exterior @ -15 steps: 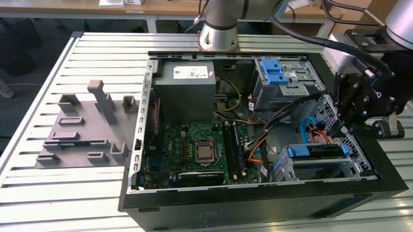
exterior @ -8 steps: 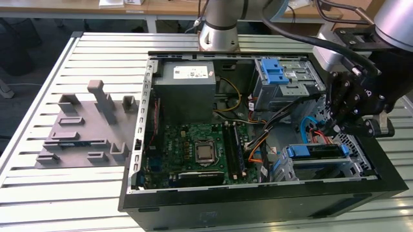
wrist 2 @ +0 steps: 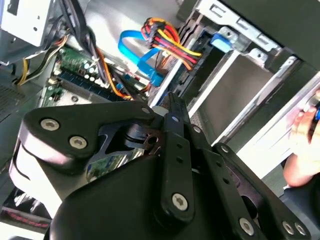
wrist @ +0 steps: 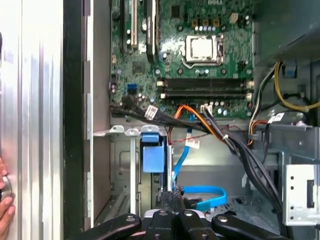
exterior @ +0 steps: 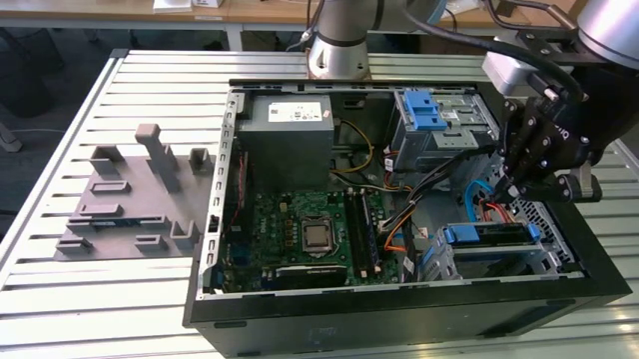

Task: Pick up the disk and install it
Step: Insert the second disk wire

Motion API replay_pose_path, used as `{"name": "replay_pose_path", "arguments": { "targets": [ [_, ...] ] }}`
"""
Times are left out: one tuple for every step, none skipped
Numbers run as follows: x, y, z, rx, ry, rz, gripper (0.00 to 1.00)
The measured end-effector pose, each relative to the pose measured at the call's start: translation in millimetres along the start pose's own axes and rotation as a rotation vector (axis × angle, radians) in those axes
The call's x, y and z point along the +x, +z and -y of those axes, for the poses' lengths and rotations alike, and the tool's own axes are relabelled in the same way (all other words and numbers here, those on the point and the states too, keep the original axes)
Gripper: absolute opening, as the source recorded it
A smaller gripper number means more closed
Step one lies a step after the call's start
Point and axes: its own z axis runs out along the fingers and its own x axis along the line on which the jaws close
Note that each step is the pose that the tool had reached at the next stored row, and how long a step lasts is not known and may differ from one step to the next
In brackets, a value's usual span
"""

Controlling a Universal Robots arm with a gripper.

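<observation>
The disk [exterior: 491, 234], blue-bracketed, was seated in the drive cage [exterior: 499, 258] at the case's front corner, apparently already slid home so its bracket could latch, while the gripper [exterior: 511, 193] was held just above the cage, fingers drawn together and nothing grasped between them.

The open black metal computer case [exterior: 399, 318] lies on the slatted metal table [exterior: 60, 284]. Inside it, the green motherboard [exterior: 299, 224] sits toward the exterior view's left, the blue-bracketed silver disk [exterior: 489, 235] toward its right. The black gripper [exterior: 515, 188] hangs above the disk.
</observation>
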Motion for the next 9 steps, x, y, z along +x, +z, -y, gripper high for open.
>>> {"name": "replay_pose_path", "arguments": {
  "targets": [
    [-1.1,-0.1,0.5,-0.0071,0.000,-0.0002,0.11],
    [-2.2,-0.1,1.0,-0.0127,0.000,-0.0002,0.17],
    [-3.2,-0.1,1.6,-0.0167,0.000,-0.0003,0.17],
    [-4.0,-0.2,2.2,-0.0192,-0.002,-0.0002,0.17],
    [-4.7,-0.2,2.9,-0.0200,-0.003,0.0001,0.17],
    [-5.4,-0.2,3.5,-0.0201,-0.005,0.0002,0.17],
    [-6.1,-0.2,3.9,-0.0201,-0.007,0.0002,0.17],
    [-7.0,-0.2,4.1,-0.0201,-0.009,0.0000,0.17],
    [-7.7,-0.1,4.1,-0.0201,-0.011,0.0002,0.17]
  ]
}}
